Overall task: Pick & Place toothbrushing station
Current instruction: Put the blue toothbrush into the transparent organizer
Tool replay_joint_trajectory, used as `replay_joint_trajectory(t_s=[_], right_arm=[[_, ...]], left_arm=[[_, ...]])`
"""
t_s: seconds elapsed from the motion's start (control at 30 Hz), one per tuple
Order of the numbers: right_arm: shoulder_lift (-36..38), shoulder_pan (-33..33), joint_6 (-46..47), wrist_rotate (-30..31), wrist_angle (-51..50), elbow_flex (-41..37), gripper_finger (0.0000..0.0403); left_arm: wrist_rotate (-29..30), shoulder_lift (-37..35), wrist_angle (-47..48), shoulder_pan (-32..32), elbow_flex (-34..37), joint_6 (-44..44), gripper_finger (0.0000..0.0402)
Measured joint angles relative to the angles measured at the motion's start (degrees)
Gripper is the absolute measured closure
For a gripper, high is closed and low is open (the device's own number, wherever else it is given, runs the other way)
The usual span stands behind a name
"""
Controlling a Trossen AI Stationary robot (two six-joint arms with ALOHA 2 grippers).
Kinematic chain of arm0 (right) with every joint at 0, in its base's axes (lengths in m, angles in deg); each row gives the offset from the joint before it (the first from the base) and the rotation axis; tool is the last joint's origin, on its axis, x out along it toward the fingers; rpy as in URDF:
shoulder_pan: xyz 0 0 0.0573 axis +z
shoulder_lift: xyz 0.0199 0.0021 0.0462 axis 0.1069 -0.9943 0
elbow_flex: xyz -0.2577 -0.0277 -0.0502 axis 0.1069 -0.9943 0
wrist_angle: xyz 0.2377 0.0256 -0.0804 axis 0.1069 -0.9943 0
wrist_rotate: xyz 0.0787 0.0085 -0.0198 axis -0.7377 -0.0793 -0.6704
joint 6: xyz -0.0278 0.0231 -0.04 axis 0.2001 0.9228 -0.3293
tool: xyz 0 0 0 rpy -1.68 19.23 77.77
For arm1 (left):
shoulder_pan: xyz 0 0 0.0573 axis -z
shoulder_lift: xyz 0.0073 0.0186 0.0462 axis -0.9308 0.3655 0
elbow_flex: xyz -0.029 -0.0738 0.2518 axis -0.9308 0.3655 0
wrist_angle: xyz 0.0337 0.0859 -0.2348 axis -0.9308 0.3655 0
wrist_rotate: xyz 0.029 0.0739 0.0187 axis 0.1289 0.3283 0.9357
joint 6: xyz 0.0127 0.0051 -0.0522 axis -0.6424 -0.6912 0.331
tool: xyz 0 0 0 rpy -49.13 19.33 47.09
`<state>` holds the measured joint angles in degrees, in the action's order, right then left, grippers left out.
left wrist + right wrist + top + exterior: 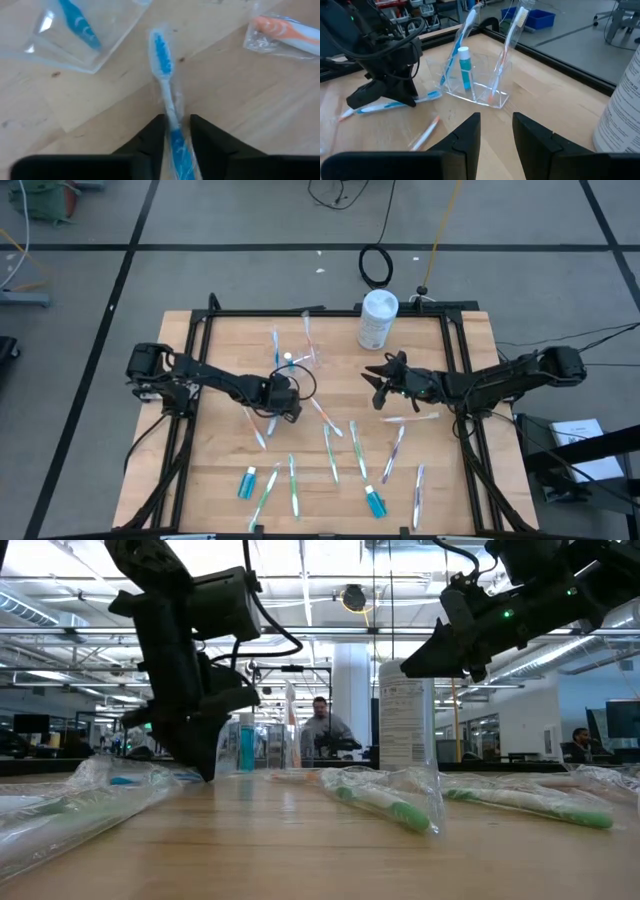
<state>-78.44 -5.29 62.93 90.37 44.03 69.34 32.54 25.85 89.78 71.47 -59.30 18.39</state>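
The clear cup [472, 82] holds two brushes and a tube (many remain scattered); left gripper [176, 131] pinches a blue toothbrush [165, 75], right gripper [496, 125] hovers open, empty

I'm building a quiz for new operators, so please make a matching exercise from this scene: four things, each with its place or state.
Things:
1. blue toothbrush
2. white canister
3. clear cup
4. right gripper

Places or states:
A. stands upright at the table's edge
B. holds upright brushes and a blue tube
C. lies between the left gripper's jaws
D. raised above the table, jaws open and empty

Pairs: 1-C, 2-A, 3-B, 4-D
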Motion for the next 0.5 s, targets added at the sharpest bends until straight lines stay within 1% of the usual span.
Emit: replay_joint_trajectory(t_s=[0.13, 0.23, 0.3, 0.37, 0.43, 0.5], right_arm=[[0.00, 0.00, -0.06, 0.01, -0.02, 0.00, 0.0298], [0.00, 0.00, -0.09, -0.01, -0.02, 0.00, 0.0298], [0.00, 0.00, -0.15, -0.02, -0.02, 0.00, 0.0298], [0.00, 0.00, -0.20, -0.01, 0.00, 0.00, 0.0298], [-0.02, 0.00, -0.21, 0.01, 0.00, 0.00, 0.0298], [-0.02, 0.00, -0.21, -0.01, 0.00, 0.02, 0.0298]], left_arm=[[-0.46, 0.02, -1.56, 0.62, 0.07, -0.14, 0.0363], [-3.82, 0.03, -4.66, 1.17, 0.07, -2.08, 0.0390], [-6.63, -1.09, -6.71, 1.74, 0.12, -4.57, 0.0393], [-7.84, -2.44, -8.94, 2.58, 0.28, -6.84, 0.0387], [-7.35, -5.37, -10.51, 3.68, 0.51, -9.49, 0.0382], [-4.74, -8.91, -12.61, 4.80, 0.20, -12.00, 0.0386]])
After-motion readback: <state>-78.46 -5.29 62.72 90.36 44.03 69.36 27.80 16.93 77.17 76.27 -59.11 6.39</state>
